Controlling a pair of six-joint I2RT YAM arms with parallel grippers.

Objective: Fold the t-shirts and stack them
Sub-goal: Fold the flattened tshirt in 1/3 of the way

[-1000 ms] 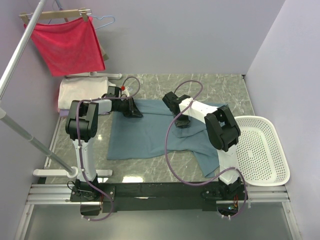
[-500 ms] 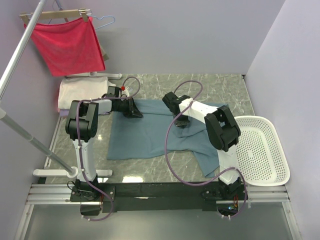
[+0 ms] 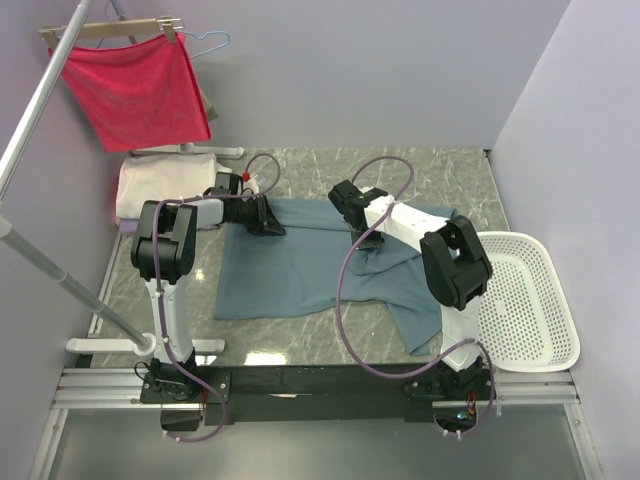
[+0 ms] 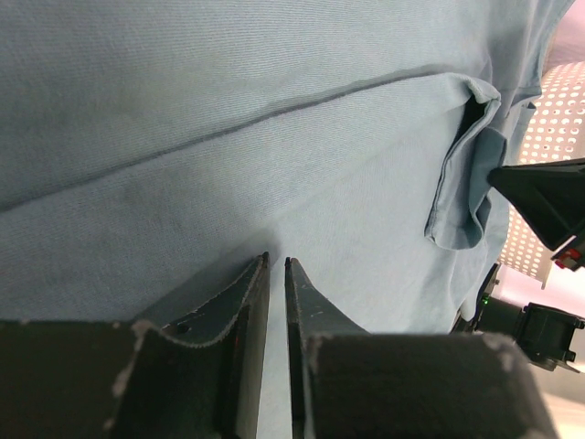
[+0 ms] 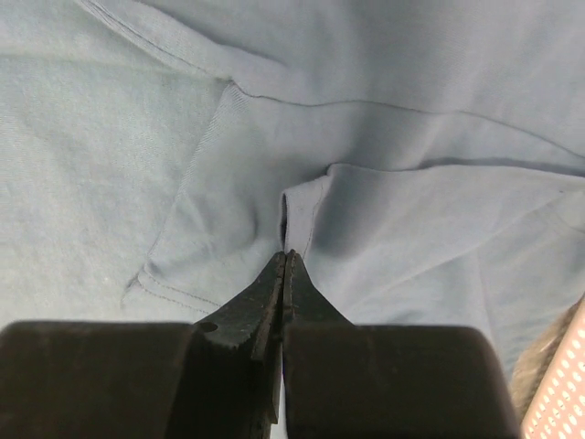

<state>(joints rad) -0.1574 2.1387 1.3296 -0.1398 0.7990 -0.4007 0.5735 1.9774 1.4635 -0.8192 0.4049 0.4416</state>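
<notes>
A dusty teal-blue t-shirt point(image 3: 290, 270) lies spread on the marble table. My left gripper point(image 3: 268, 226) sits low at its far left edge. In the left wrist view its jaws point(image 4: 276, 261) stand a narrow slit apart with the blue cloth point(image 4: 274, 137) between them. My right gripper point(image 3: 362, 240) is over the middle of the shirt's far half. In the right wrist view it point(image 5: 287, 252) is shut on a small raised fold of the shirt point(image 5: 411, 137). A cream-white folded t-shirt point(image 3: 160, 185) rests at the far left.
A white perforated basket point(image 3: 560, 300) stands at the right edge, also seen in the left wrist view point(image 4: 562, 101). A red cloth point(image 3: 135, 90) hangs on a wooden hanger at the back left. A clothes-rack pole point(image 3: 60, 270) slants along the left side.
The right gripper has closed on the shirt and drawn back a little, bunching the cloth under it. The left arm has stayed put.
</notes>
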